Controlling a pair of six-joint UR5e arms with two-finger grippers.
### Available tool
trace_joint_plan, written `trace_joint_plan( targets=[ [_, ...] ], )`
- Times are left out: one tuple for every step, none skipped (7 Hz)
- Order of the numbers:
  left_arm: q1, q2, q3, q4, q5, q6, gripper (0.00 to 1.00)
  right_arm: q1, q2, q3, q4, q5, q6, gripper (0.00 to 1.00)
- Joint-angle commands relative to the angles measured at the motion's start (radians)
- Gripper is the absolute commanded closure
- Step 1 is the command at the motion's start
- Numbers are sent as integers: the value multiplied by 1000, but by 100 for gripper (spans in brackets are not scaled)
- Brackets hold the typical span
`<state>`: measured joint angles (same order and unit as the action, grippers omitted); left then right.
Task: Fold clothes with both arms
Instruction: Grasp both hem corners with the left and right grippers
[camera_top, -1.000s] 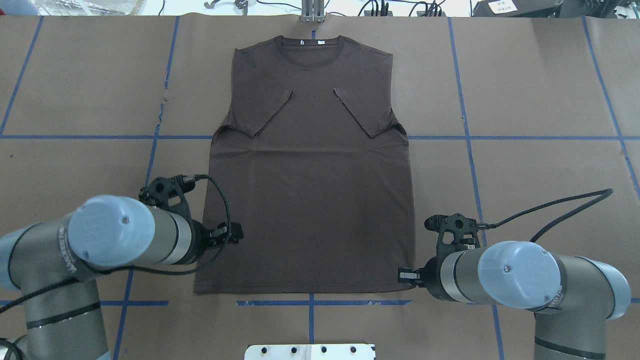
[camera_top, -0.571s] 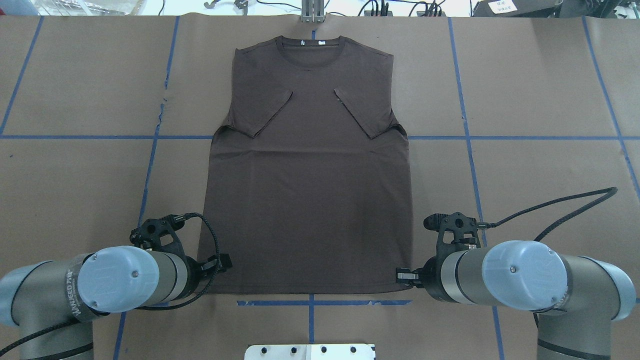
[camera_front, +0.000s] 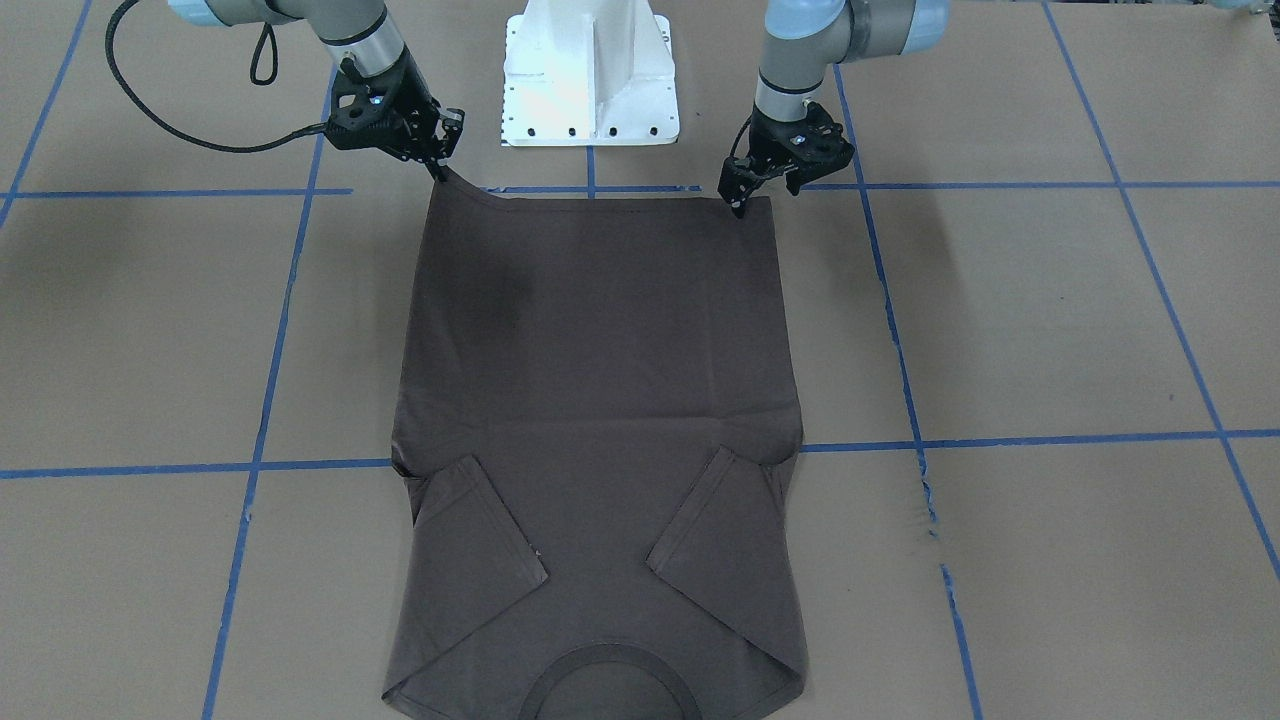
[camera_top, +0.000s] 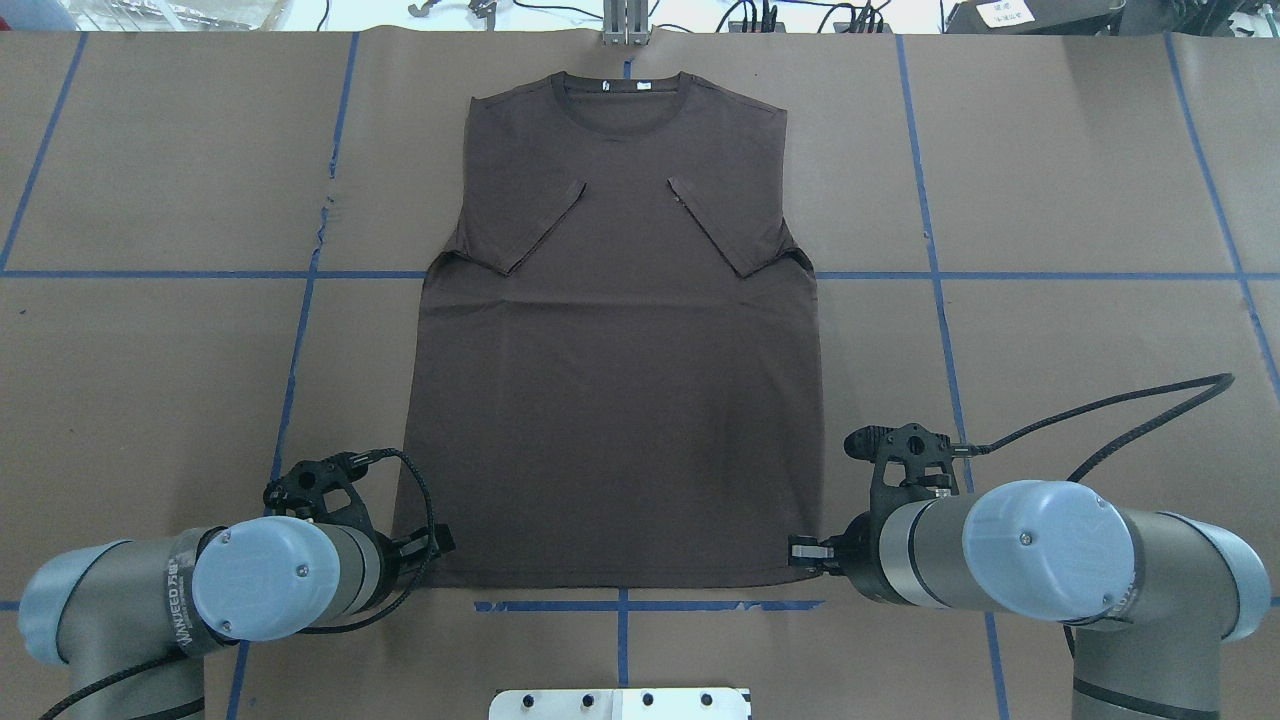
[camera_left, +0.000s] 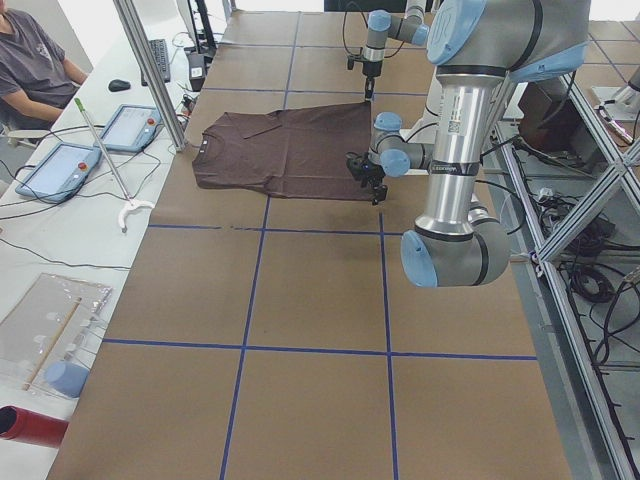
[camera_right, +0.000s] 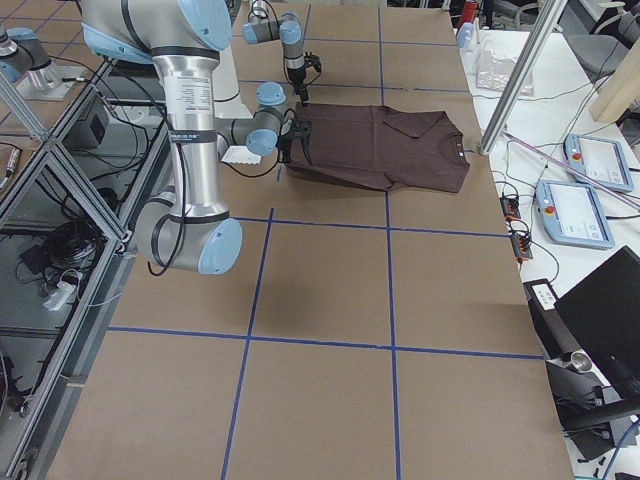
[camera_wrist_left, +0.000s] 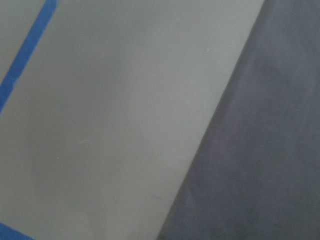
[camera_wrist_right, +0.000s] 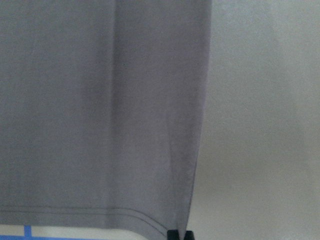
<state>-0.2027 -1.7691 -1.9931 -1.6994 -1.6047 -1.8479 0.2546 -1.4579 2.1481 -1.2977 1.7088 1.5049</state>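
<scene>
Step in hand: taking the hem corners for the bottom-up fold. My right pincer (camera_top: 803, 551), lower right overhead, is pinched nearly closed on the T-shirt's (camera_top: 620, 400) hem corner. My left pincer (camera_top: 441, 543) is at the opposite corner, but it is wide open and not yet gripping. The shirt lies flat mid-frame, sleeves (camera_top: 535, 230) folded in, collar (camera_top: 620, 95) at top. Next: close the left grip, then raise both corners evenly toward the collar.

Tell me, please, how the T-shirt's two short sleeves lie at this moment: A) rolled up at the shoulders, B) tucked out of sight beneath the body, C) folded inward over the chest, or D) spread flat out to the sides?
C: in the overhead view both sleeves lie diagonally on top of the T-shirt, cuffs pointing toward its middle.
</scene>
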Motion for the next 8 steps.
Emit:
trace_joint_plan(
  targets=[
    [13,-3,11,0,2,-8,11,0,1,1,0,0,1,100],
    [13,-3,8,0,2,-19,28,0,2,4,0,0,0,100],
    [13,-3,4,0,2,-28,57,2,-1,9,0,0,1,100],
    [13,-3,1,0,2,-27,82,3,-2,9,0,0,1,100],
    [13,-4,-1,0,2,-25,99,3,-2,9,0,0,0,100],
    [13,-6,-4,0,2,-25,100,3,-4,9,0,0,1,100],
    [13,-12,-7,0,2,-25,100,5,-6,9,0,0,0,100],
    [13,-15,-22,1,2,-24,100,6,-6,9,0,0,0,100]
  ],
)
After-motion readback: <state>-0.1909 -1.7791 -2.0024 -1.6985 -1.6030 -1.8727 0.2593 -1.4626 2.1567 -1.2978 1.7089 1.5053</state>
